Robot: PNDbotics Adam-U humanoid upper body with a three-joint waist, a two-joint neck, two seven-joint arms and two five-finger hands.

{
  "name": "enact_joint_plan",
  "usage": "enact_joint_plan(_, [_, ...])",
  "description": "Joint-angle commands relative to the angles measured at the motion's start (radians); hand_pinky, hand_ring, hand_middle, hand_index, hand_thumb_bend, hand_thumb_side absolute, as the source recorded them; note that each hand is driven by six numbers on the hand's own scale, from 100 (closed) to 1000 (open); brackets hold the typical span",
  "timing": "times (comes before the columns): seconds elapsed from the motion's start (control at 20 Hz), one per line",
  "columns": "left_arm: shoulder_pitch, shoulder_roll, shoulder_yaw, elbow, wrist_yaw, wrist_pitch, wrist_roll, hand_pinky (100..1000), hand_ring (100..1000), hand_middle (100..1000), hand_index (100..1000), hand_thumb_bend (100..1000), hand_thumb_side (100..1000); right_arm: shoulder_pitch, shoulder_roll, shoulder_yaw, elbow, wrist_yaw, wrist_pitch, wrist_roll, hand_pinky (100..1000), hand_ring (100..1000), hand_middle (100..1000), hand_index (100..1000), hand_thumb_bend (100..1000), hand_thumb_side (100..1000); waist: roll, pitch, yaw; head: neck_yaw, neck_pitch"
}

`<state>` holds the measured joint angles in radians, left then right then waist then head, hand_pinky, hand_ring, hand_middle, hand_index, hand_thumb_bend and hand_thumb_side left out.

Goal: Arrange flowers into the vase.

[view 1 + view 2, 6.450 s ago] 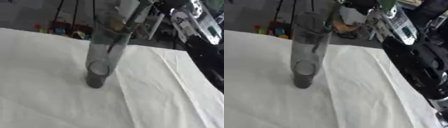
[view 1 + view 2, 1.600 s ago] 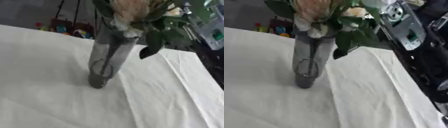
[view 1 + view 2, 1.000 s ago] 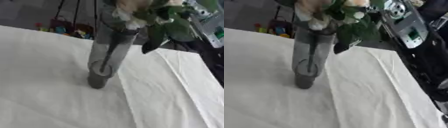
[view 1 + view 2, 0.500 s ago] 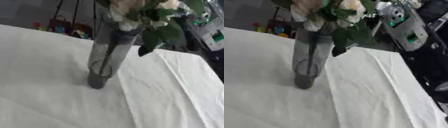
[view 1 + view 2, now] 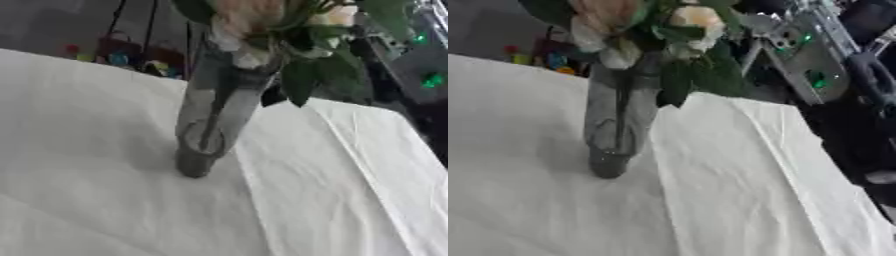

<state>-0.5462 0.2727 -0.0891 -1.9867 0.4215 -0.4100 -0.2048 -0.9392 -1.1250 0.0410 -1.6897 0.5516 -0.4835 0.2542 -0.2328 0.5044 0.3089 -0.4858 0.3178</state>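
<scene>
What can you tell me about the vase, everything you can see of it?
The vase is a tall, narrow cylinder that looks like clear, grey-tinted glass with a thicker, darker base. It stands upright on the white cloth and looks tilted only because the view is askew. Flowers, pale blooms with dark green leaves, sit at its mouth, and a dark stem runs down inside. No hand can be seen touching it.

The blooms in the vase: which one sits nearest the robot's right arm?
The small cream bloom, on the right of the bunch; the bigger peach bloom sits on the left, above the vase.
</scene>
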Motion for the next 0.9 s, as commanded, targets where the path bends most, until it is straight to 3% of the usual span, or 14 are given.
enact_joint_plan(0.05, [-0.014,0.016,-0.004,-0.013,0.005,0.003,-0.003,779,692,713,855,100,908,0.002,-0.048,-0.012,0.026,-0.018,-0.019,-0.013,1000,1000,1000,1000,807,584,0.007,-0.028,0.001,-0.013,-0.02])
enact_joint_plan(0.15, [-0.013,0.016,-0.005,-0.013,0.007,0.004,-0.006,779,692,713,855,100,911,0.01,-0.055,-0.019,0.043,-0.06,-0.038,0.023,1000,1000,1000,1000,802,608,0.007,-0.03,0.004,-0.021,-0.018])
enact_joint_plan(0.35, [-0.008,0.019,-0.006,-0.013,0.005,0.004,-0.011,780,693,714,855,100,908,0.005,-0.07,-0.035,0.044,-0.15,-0.068,0.135,1000,1000,1000,1000,804,560,0.008,-0.026,-0.002,-0.027,-0.006])
enact_joint_plan(0.65, [-0.006,0.02,-0.012,-0.013,0.001,0.012,-0.021,781,694,715,855,100,907,-0.002,-0.084,-0.066,0.039,-0.225,-0.057,0.213,1000,1000,1000,1000,766,492,0.007,-0.027,-0.014,-0.028,-0.011])
enact_joint_plan(0.75, [-0.006,0.023,-0.01,-0.013,0.006,0.012,-0.021,780,693,714,854,100,907,-0.001,-0.093,-0.075,0.032,-0.189,-0.053,0.213,1000,1000,1000,1000,608,413,0.007,-0.03,-0.016,-0.027,-0.013])
enact_joint_plan(0.9, [-0.006,0.025,-0.01,-0.013,0.015,0.016,-0.021,781,694,713,854,100,906,0.01,-0.112,-0.08,-0.026,0.059,-0.041,0.141,1000,1000,1000,1000,492,393,0.007,-0.031,-0.02,-0.026,-0.012])
